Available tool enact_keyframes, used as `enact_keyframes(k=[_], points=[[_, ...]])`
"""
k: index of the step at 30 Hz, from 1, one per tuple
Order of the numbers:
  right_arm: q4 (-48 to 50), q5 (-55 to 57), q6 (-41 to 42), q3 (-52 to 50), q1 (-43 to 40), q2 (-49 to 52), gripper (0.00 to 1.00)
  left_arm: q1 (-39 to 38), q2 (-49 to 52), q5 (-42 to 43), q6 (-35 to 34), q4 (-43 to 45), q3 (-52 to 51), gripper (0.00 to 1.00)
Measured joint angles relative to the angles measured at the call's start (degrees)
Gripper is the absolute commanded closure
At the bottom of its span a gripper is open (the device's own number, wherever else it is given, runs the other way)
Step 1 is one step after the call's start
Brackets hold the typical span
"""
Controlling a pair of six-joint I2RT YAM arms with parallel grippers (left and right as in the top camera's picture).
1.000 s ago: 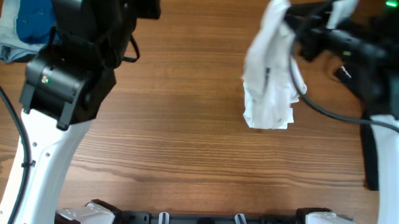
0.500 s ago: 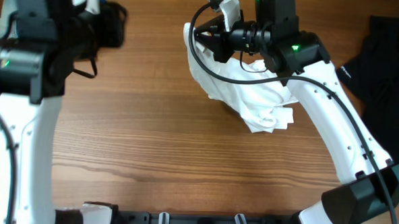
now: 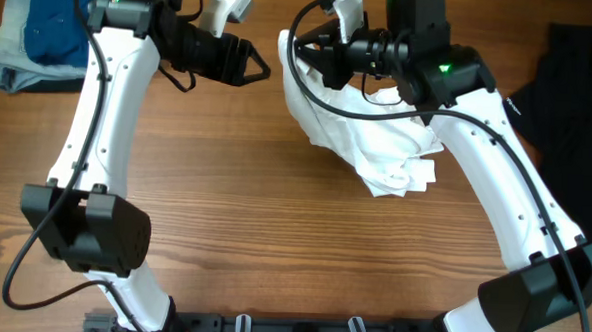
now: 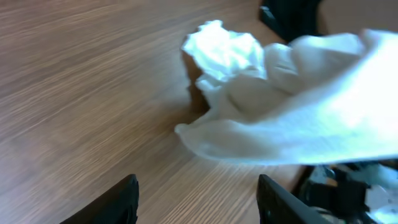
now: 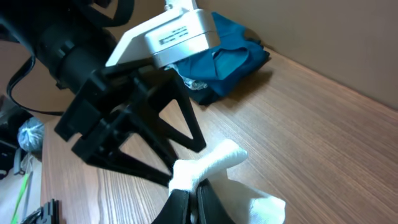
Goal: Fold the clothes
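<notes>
my right pincer [image 5: 189, 208] is clamped together on a bunched fold of the limp white garment [image 5: 208, 163], with a short tuft of cloth poking out past my fingertips. from overhead, the right pincer [image 3: 313, 59] holds that edge lifted at the far side of the brown wooden table [image 3: 224, 203], while the rest of the limp white garment [image 3: 377, 145] trails down to the right and lies crumpled on the wood under my right arm.

my left pincer [image 3: 255, 66] stands apart, its black triangular fingers [image 5: 146, 134] spread with nothing between them, pointing toward the held edge and just beside it, not touching. in the left wrist view the left pincer [image 4: 196, 186] shows both fingers wide over bare wood, the white cloth [image 4: 280, 121] hanging just ahead.

a crumpled black garment [image 3: 580, 88] lies at the table's far right, well apart. a pile of blue and grey folded clothes [image 3: 32, 29] sits at the far left corner.
</notes>
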Motion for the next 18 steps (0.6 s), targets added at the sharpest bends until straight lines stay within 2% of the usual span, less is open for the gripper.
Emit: enact_keyframes(k=[4, 9, 13, 18], points=[[0.02, -0.74, 0.02, 0.0, -1.27, 0.0, 0.96, -1.11, 0.15, 4.76, 3.76, 0.15, 0.0, 0.39], [0.22, -1.14, 0.02, 0.0, -2.05, 0.0, 0.96, -6.21, 0.17, 7.89, 6.14, 3.74, 0.0, 0.43], [0.26, -1.49, 0.04, 0.0, -2.05, 0.0, 0.96, -8.74, 0.17, 8.13, 6.25, 5.81, 0.0, 0.44], [0.28, -1.51, 0.04, 0.0, -2.05, 0.0, 0.96, -8.61, 0.17, 5.6, 4.13, 7.82, 0.0, 0.52]])
